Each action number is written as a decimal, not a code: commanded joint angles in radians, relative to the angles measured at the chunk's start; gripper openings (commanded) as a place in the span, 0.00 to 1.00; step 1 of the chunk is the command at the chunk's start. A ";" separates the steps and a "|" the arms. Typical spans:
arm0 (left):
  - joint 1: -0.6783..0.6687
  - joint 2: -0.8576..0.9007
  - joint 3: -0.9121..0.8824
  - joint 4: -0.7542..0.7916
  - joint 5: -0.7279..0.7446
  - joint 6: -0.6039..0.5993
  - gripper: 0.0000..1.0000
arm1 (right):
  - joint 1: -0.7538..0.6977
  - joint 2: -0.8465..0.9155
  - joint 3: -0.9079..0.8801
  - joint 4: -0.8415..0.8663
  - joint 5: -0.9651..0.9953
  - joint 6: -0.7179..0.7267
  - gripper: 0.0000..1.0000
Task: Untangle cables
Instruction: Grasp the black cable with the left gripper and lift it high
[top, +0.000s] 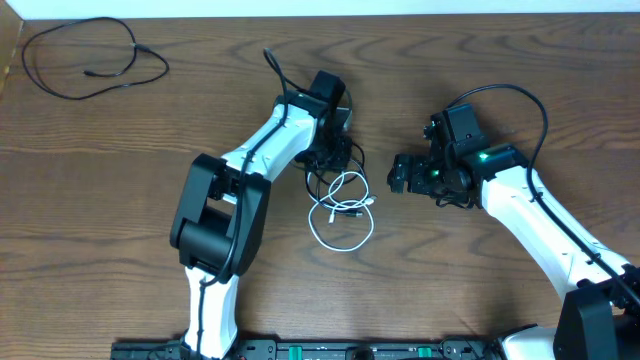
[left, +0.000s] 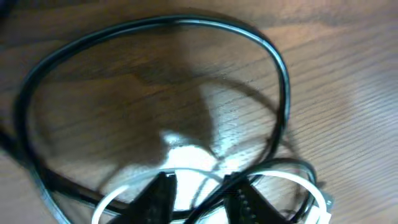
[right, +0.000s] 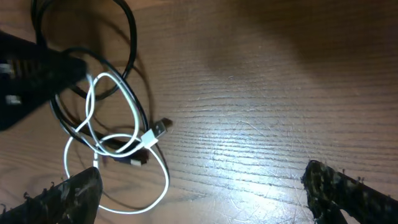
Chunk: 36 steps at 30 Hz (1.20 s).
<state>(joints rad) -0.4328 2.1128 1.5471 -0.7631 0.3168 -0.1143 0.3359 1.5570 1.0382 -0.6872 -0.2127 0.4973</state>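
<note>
One thin white cord (top: 341, 208) with silver plug, two loose loops at counter centre, tangled with thin black cord (left: 186, 22) looped at its 11 o'clock, second black cord (top: 150, 55) lying loose, far 10 o'clock corner

In the left wrist view, the white cable (left: 298, 179) and left gripper (left: 199, 191) are running off-frame at 6 o'clock; the black cable (left: 283, 93) is appearing blurred.

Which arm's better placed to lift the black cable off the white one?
Left. The left gripper sits over the tangle, black cable between its fingers; the right gripper stands open beside it.
</note>
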 joint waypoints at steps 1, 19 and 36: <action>0.002 -0.133 0.026 -0.006 0.010 -0.042 0.14 | 0.006 -0.012 -0.005 -0.001 -0.008 0.015 0.99; 0.002 -0.626 0.026 0.098 0.017 -0.431 0.08 | 0.006 -0.012 -0.005 0.005 -0.132 0.011 0.99; 0.001 -0.814 0.026 0.593 0.361 -0.670 0.08 | 0.031 -0.012 -0.005 0.191 -0.269 0.051 0.99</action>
<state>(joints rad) -0.4328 1.3174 1.5547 -0.2291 0.6018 -0.6899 0.3496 1.5570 1.0367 -0.5335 -0.4278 0.5087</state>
